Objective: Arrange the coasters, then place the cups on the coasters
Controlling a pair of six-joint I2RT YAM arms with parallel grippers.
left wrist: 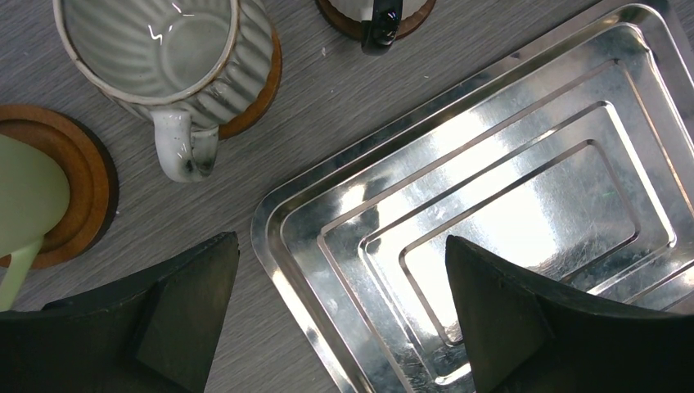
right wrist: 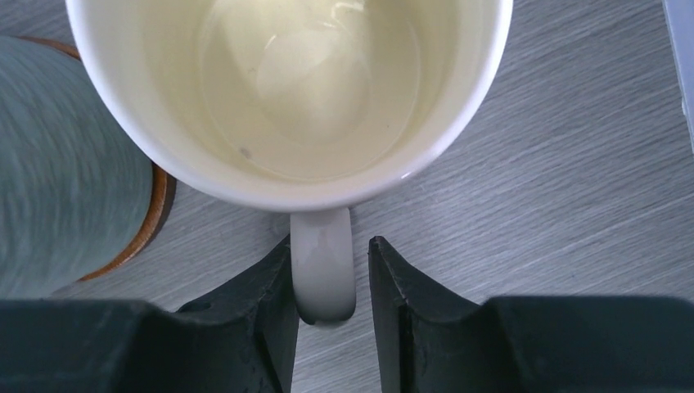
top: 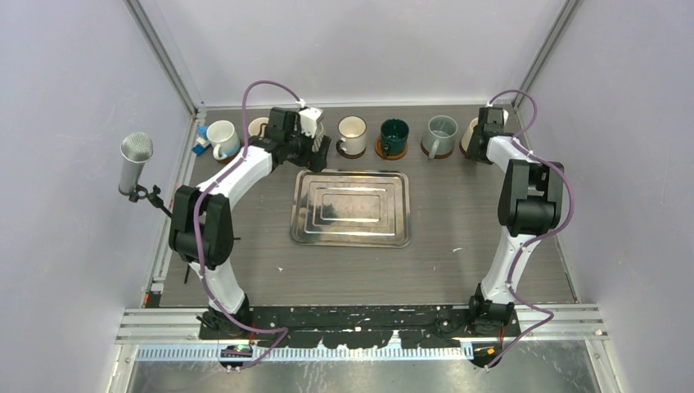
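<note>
Cups stand in a row along the table's back edge: a white cup [top: 223,137], a white cup [top: 352,135], a dark teal cup [top: 394,136] and a grey-blue cup [top: 440,135], on brown coasters [top: 391,152]. My left gripper [left wrist: 341,241] hangs open over the tray's corner, near a ribbed grey cup [left wrist: 172,57] on its coaster [left wrist: 263,90]. My right gripper [right wrist: 330,246] is at the cream cup [right wrist: 303,90], its handle [right wrist: 323,262] between the fingers. The left finger touches the handle and a gap shows at the right finger. The cup hides what lies under it.
A rectangular steel tray [top: 350,207] lies mid-table. A microphone [top: 135,160] on a stand is at the left wall, with a small blue object [top: 200,144] behind it. The grey-blue cup [right wrist: 57,164] on its coaster [right wrist: 157,209] stands close to the left of the cream cup.
</note>
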